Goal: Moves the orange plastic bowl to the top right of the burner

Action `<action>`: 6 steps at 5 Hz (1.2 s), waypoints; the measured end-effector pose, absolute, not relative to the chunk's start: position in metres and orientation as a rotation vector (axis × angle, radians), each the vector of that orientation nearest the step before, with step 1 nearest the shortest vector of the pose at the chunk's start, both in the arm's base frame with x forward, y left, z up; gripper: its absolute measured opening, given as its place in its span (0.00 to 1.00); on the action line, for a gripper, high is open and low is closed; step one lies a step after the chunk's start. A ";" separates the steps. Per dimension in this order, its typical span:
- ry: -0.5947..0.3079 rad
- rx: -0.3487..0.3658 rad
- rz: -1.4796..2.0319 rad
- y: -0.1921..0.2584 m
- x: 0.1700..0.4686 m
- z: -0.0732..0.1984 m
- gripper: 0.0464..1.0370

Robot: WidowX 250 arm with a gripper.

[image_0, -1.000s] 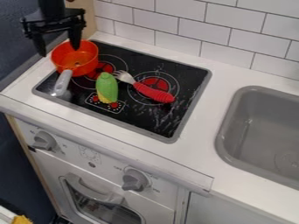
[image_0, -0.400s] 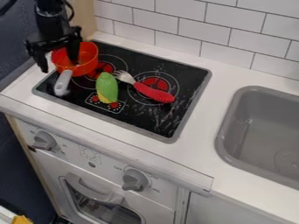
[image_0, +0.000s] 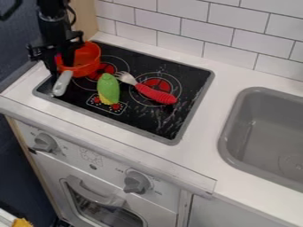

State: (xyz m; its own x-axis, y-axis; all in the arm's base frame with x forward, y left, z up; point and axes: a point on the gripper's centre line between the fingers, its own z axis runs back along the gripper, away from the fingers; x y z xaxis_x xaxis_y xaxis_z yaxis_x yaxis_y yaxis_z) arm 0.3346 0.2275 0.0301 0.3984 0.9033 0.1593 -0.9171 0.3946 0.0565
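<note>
Camera view: a black robot gripper (image_0: pixel 61 69) is hanging over the upper left corner of a black stovetop (image_0: pixel 177 99), its arm coming in from above. The orange plastic bowl (image_0: pixel 87 66) is sitting at that same corner, its grey handle (image_0: pixel 61 84) pointing towards the stovetop's front left edge. The jaws are standing apart, with a narrow gap; one finger is reaching down inside the bowl and the other is hanging outside, so the bowl's left wall is running between them. Whether either finger is touching that wall, I cannot tell. Most of the bowl is lying to the right of the jaws, and its long axis, bowl to handle, is running from the stovetop's back towards its front. The next move is probably calling for a pinch on that wall, then a lift and a carry rightward to the stovetop's upper right. A red-handled fork (image_0: pixel 155 93) is lying across the stovetop's right-hand ring, and a green and yellow toy vegetable (image_0: pixel 108 88) is resting left of its centre, near the bowl. With the grip falling on one side, the bowl could be tilting or swinging its handle into the toy.
</note>
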 end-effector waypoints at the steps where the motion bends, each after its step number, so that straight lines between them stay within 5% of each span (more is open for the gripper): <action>1: -0.087 0.136 1.169 0.226 0.331 0.030 0.11; 3: -0.075 0.063 1.212 0.223 0.330 0.037 0.04; 6: -0.195 0.016 1.227 0.195 0.326 0.108 0.03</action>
State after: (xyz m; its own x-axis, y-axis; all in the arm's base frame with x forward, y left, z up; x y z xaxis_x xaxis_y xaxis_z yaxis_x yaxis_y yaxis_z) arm 0.3262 0.1945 0.1078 0.3228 0.9333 0.1574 -0.9360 0.3394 -0.0932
